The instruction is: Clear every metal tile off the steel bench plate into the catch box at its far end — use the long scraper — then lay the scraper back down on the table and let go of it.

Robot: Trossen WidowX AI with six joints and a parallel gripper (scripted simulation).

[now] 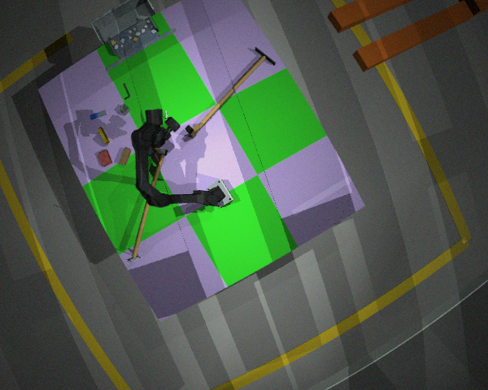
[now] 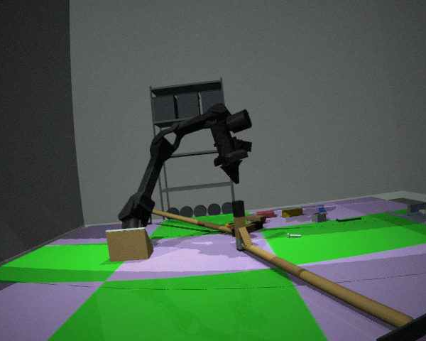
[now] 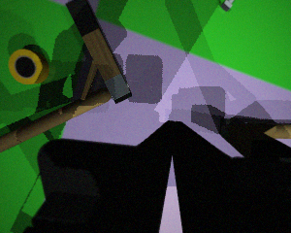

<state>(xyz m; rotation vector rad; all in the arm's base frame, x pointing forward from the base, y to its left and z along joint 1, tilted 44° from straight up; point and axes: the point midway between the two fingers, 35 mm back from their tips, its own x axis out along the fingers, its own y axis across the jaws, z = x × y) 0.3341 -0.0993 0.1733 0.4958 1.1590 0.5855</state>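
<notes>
Fingers (image 2: 236,178) pinched together, empty, hanging above the long scraper (image 2: 326,287): tan wooden pole, black blade, flat on counter (image 2: 206,308).

Plain grey walls (image 2: 316,91) enclose the room, the one at nine o'clock darker. A grey metal shelf rack (image 2: 185,88) stands against the back wall. Yellow floor lines (image 1: 424,146) ring the checkered table, with orange beams (image 1: 412,35) at one o'clock.

matt wooden scraper handle (image 2: 326,286), matt black plastic arm (image 2: 157,161), flat green-and-lilac table (image 2: 191,312), dull grey metal shelf (image 2: 155,121).
</notes>
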